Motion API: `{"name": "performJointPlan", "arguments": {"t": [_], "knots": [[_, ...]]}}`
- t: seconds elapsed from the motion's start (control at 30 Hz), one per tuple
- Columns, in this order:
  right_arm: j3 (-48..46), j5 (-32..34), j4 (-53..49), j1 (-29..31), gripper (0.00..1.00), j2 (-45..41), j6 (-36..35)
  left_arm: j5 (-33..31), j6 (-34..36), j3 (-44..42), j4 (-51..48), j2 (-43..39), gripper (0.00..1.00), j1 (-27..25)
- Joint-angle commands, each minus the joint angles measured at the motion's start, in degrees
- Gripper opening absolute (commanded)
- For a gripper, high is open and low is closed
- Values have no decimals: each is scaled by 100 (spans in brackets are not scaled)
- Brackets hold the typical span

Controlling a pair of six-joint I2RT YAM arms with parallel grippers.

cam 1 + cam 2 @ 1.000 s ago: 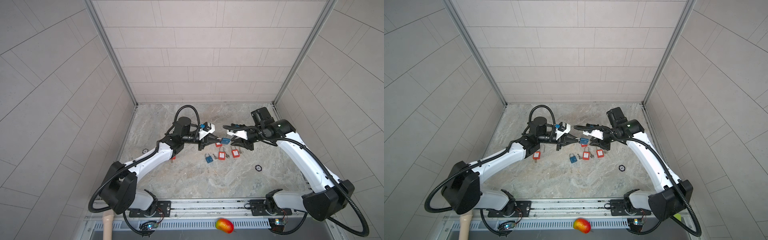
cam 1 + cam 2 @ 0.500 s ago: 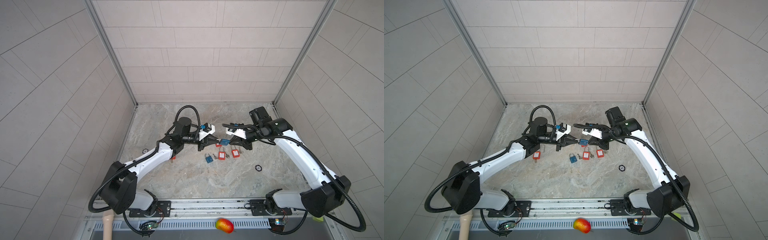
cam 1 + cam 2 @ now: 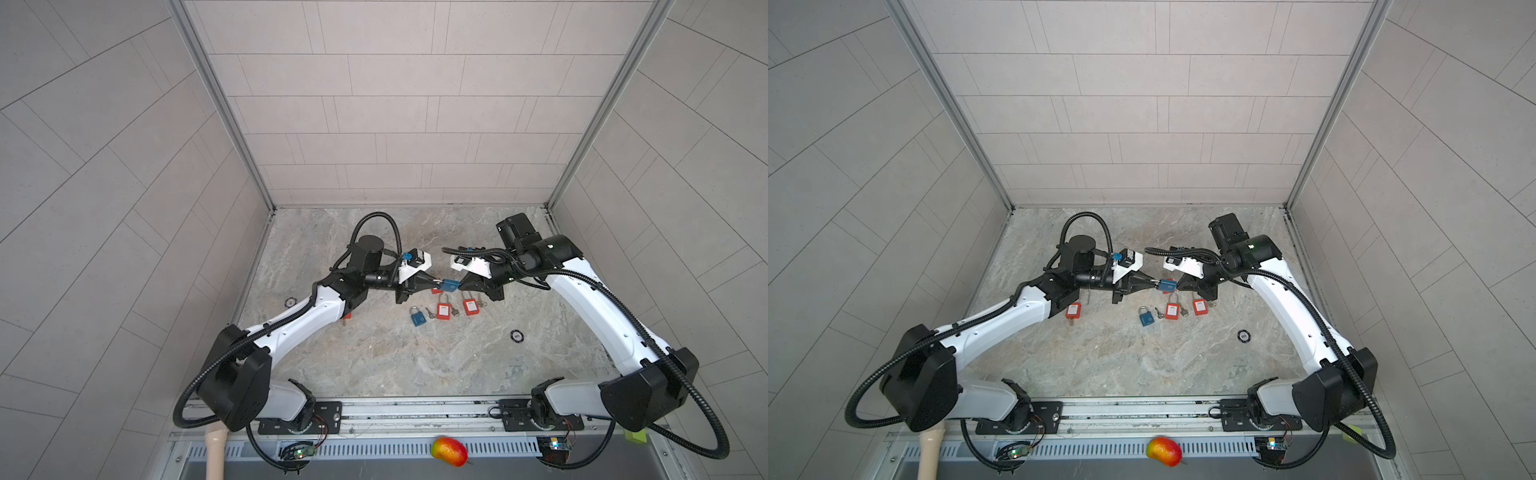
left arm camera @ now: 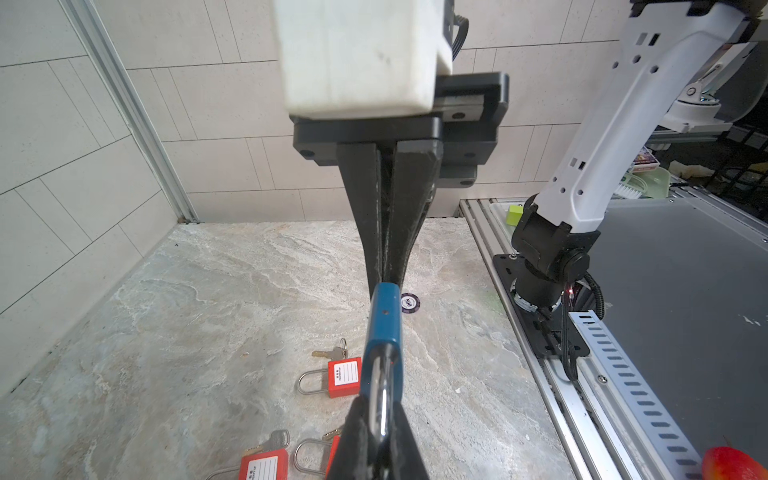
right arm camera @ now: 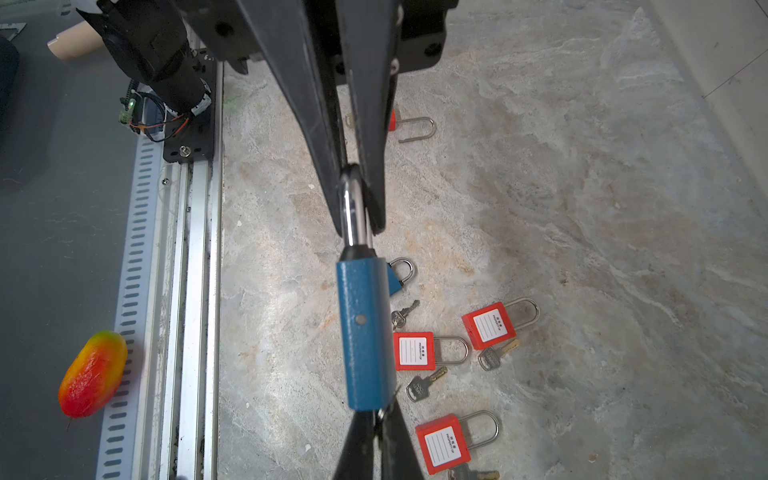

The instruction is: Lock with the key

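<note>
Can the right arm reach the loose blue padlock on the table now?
Probably not yet: the right end effector is shut at the base of the held blue padlock, gripped by the left end effector. The loose blue padlock itself lies uncovered nearby.

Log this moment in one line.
left gripper: shut on blue padlock shackle | right gripper: shut at its base | other padlocks: on table

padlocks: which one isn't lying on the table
The blue padlock held up by its shackle in the left gripper; the other blue one and the red ones lie on the table.
</note>
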Motion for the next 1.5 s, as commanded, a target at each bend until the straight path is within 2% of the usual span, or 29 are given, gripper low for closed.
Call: {"name": "performJointPlan", "arguments": {"t": [0.0,0.3,0.5,0.6,0.7,0.83,0.93,1.03,1.27,1.37,1.47], "knots": [[35,362,-376,-34,0,25,-134,53,227,251,149,-260,0,62],[-182,791,-184,-104,0,-118,-118,88,257,311,-244,-249,0,207],[-214,733,-144,-112,0,-115,-47,79,261,183,-43,-294,0,218],[-232,937,-106,-132,0,-108,134,96,336,268,-259,-280,0,237],[-279,1210,-33,-173,0,-116,495,113,544,443,-811,-232,0,312],[-550,1449,301,-214,0,-274,862,20,1184,855,-2141,-75,0,480],[-776,1425,559,-214,0,-446,1067,-243,1872,1282,-3490,141,0,575],[-986,1393,774,-211,0,-608,1183,-644,2297,1631,-4390,420,0,637],[-1340,1585,1012,-216,0,-969,1795,-1489,3091,2513,-5968,1442,0,718],[-1483,1572,1095,-218,0,-1118,1875,-1644,3331,2866,-6429,1907,0,717],[-1627,1458,1230,-214,0,-1269,1965,-1811,3318,3042,-6425,2265,0,709]]}}
